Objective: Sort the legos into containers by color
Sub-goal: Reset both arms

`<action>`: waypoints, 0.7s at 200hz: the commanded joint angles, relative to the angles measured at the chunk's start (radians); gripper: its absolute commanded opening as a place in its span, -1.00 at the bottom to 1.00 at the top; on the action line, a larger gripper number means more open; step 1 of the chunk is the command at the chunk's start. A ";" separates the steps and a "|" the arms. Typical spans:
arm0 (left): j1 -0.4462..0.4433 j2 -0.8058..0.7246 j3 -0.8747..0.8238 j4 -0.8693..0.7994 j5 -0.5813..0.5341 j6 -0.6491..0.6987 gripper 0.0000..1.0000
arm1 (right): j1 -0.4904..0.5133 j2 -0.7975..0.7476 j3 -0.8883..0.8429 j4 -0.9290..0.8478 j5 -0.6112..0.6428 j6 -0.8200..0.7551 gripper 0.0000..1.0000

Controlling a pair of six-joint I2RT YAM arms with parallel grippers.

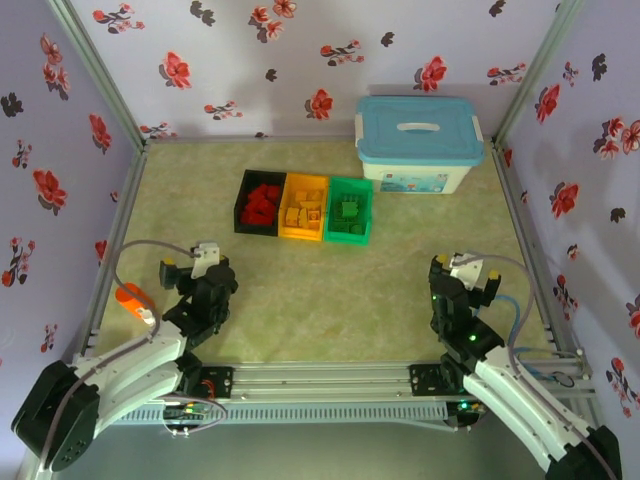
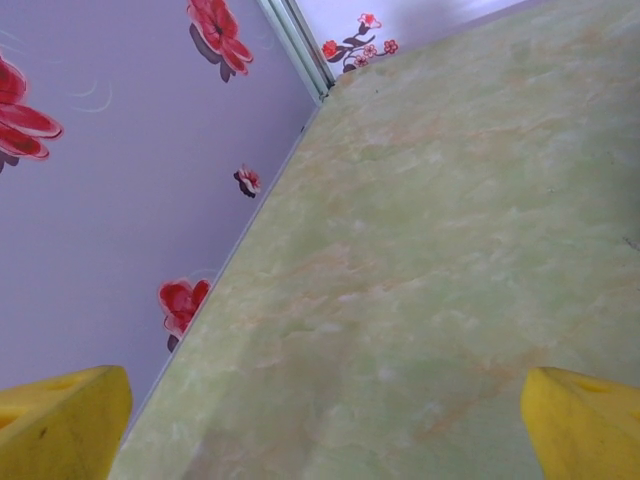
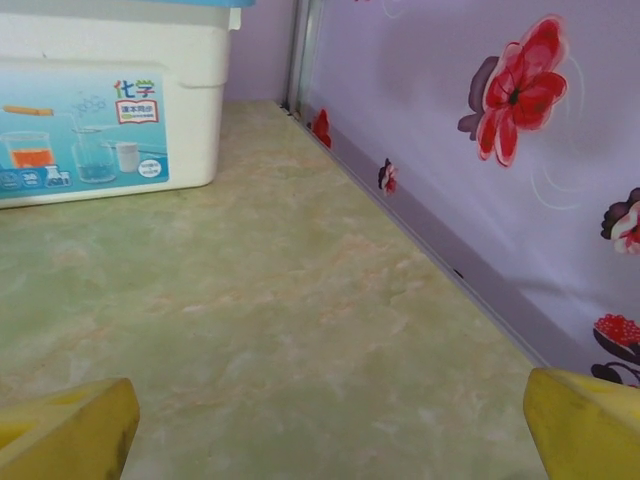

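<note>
Three bins in a row, left of the tub (image 1: 420,135) and a little nearer the arms. Black bin (image 1: 241,203): red legos (image 1: 263,205). Orange bin (image 1: 304,179): yellow legos (image 1: 303,213). Green bin (image 1: 349,240): green legos (image 1: 349,211). No loose brick seen on the worktop (image 1: 330,300). Sorting looks complete.

Left fingers (image 1: 188,262) and right fingers (image 1: 465,270): spread wide, holding nothing, well apart from the tub, on its near side.

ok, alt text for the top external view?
A row of small plastic containers: black bin holding red lego bricks, orange-yellow bin holding yellow bricks, green bin holding green bricks, near a white plastic tub on a pale green table. The left gripper and right gripper sit open, empty.
</note>
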 commanded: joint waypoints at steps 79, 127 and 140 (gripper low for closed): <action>0.143 0.135 0.035 0.210 0.104 0.006 0.99 | -0.227 0.186 -0.034 0.337 -0.050 0.120 0.99; 0.185 0.262 0.082 0.268 0.151 0.011 0.99 | -0.261 0.336 -0.033 0.498 -0.100 0.117 0.99; 0.188 0.301 0.114 0.286 0.157 0.011 0.99 | -0.275 0.400 -0.017 0.536 -0.110 0.123 0.99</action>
